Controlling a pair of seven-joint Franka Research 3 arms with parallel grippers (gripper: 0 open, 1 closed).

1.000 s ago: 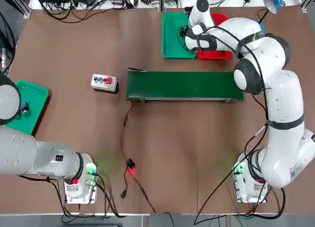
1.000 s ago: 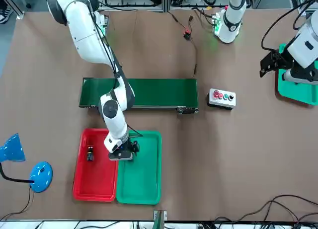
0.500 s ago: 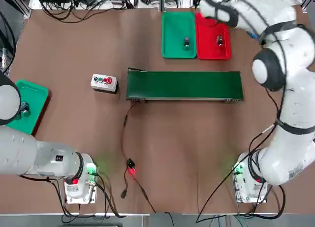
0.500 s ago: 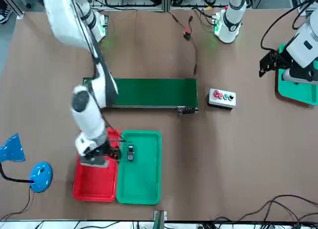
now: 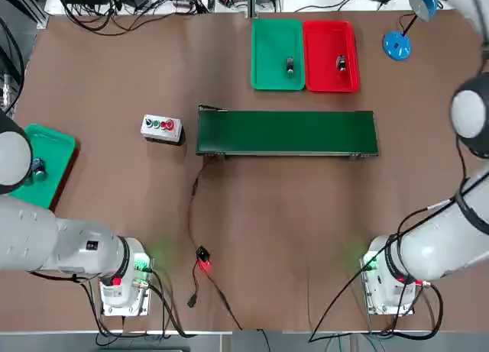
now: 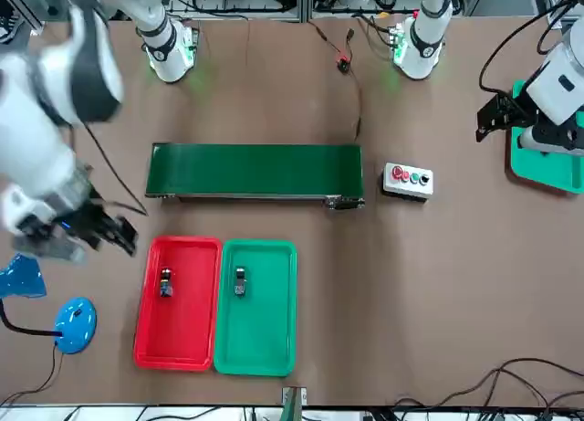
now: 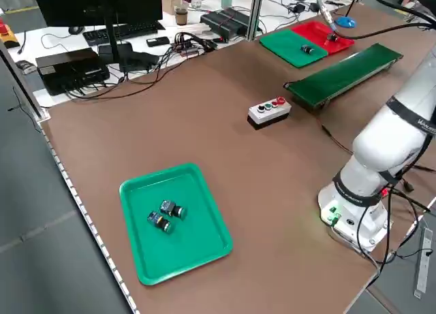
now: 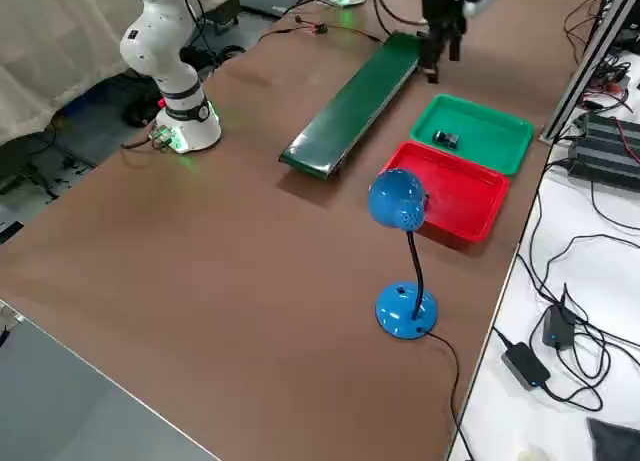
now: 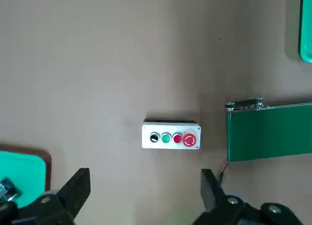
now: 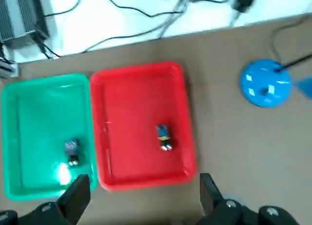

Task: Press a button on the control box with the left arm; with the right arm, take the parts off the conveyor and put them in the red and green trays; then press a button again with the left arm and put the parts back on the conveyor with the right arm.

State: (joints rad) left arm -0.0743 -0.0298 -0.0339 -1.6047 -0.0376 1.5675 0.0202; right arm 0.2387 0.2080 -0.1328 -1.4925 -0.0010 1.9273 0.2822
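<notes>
The green conveyor (image 5: 286,132) carries nothing. Beyond it, the green tray (image 5: 267,39) holds one small part (image 5: 289,65) and the red tray (image 5: 330,35) holds another part (image 5: 341,62). In the front view my right gripper (image 6: 96,234) hangs open and empty, off the red tray's (image 6: 178,334) outer side near the blue lamp (image 6: 73,322). Its wrist view looks down on both trays past its own gripper (image 10: 141,193). The control box (image 5: 161,128) sits left of the conveyor. My left gripper (image 6: 495,120) is open, raised well above the box (image 9: 170,135).
A second green tray (image 7: 194,249) with two small parts (image 7: 163,215) lies at the table's left edge under the left arm. Loose cables (image 5: 200,264) run across the table in front of the conveyor. The blue lamp (image 8: 400,206) stands beside the red tray.
My right arm has swung up and away from the trays toward the robot's right, leaving a part lying in the green tray. The left arm has not moved.
</notes>
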